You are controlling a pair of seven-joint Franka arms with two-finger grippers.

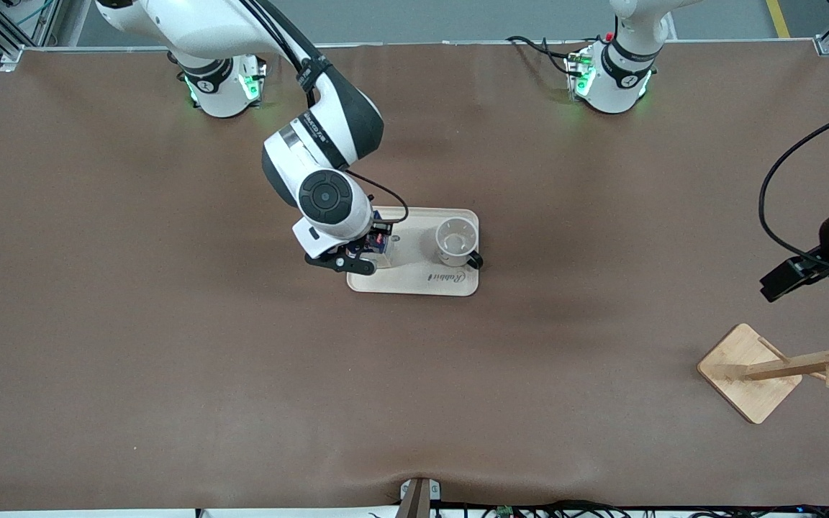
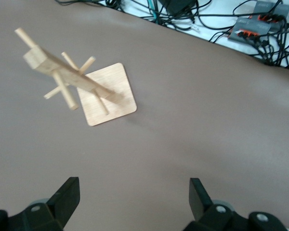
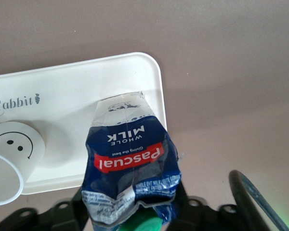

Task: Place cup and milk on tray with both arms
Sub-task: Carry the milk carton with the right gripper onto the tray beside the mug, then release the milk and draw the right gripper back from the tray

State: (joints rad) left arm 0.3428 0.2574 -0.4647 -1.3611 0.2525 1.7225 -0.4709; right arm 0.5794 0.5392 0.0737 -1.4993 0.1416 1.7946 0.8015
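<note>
Milk (image 3: 130,168): crumpled dark blue carton, red label, green cap.

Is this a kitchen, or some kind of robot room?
Probably a robot lab, not a kitchen. Two robot arms are bolted to a big brown-covered table; the right gripper is at the milk on the tray, and cables and power bricks lie past the table's edge.

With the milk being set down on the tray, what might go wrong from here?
1. The milk looks crumpled and stands near the tray edge; it may topple as the right end effector withdraws.
2. The cup is close by; a falling carton might knock it.
</note>
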